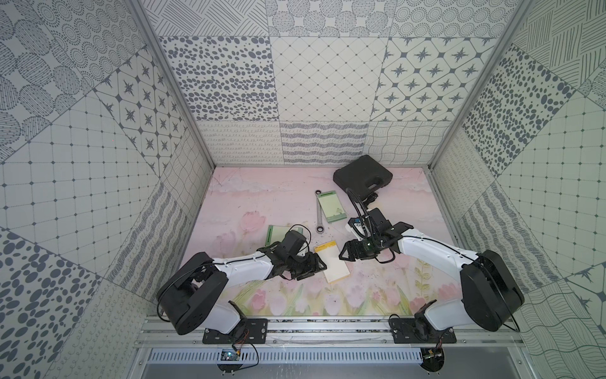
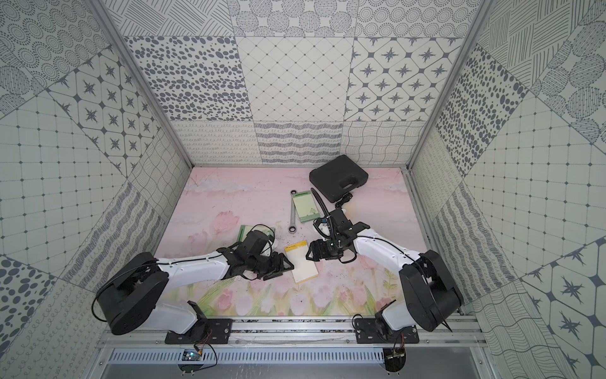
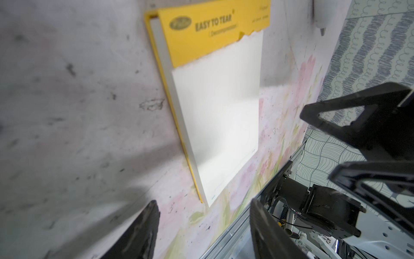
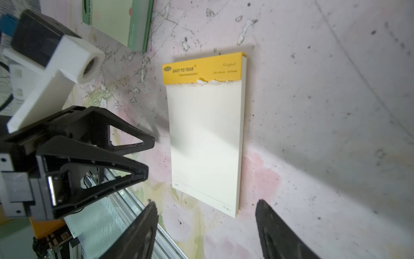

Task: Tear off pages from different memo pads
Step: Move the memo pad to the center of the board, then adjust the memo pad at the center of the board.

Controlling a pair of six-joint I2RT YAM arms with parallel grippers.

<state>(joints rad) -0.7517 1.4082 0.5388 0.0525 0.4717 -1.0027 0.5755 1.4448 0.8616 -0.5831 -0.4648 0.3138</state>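
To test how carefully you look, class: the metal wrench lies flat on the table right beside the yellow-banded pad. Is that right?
Not quite. The wrench lies flat on the table right beside a pale green pad, not the yellow-banded pad, which lies apart from it. Both top views show this.

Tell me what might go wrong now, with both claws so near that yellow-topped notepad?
1. The left gripper and right gripper face each other closely across the cream pad; both are open and could bump when one reaches in.
2. Nothing pins the pad to the mat, so pulling a page might drag the whole pad.
3. The ragged scraps under the yellow band suggest the next page may tear unevenly.
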